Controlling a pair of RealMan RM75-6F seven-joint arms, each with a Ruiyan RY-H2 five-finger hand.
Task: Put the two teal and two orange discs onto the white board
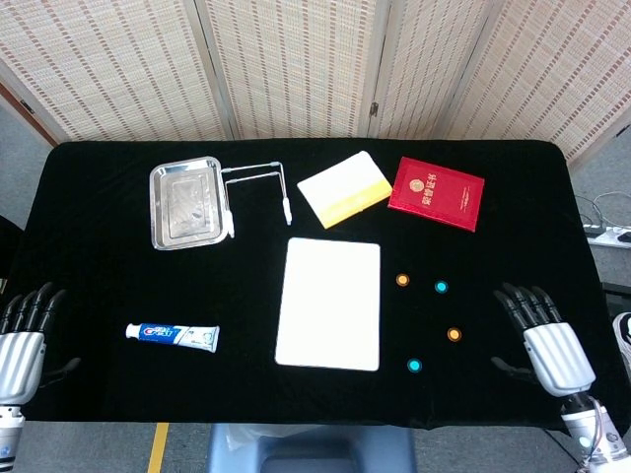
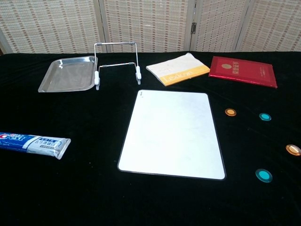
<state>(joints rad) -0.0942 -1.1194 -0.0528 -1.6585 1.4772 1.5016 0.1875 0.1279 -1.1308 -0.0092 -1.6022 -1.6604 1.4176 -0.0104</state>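
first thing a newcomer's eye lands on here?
Probably the white board, bright against the black cloth at table centre. Next, the four small discs to its right, none on it yet: an orange disc and a teal disc further back, a second orange disc and a second teal disc nearer. The right hand hovers beside them, fingers spread, holding nothing.
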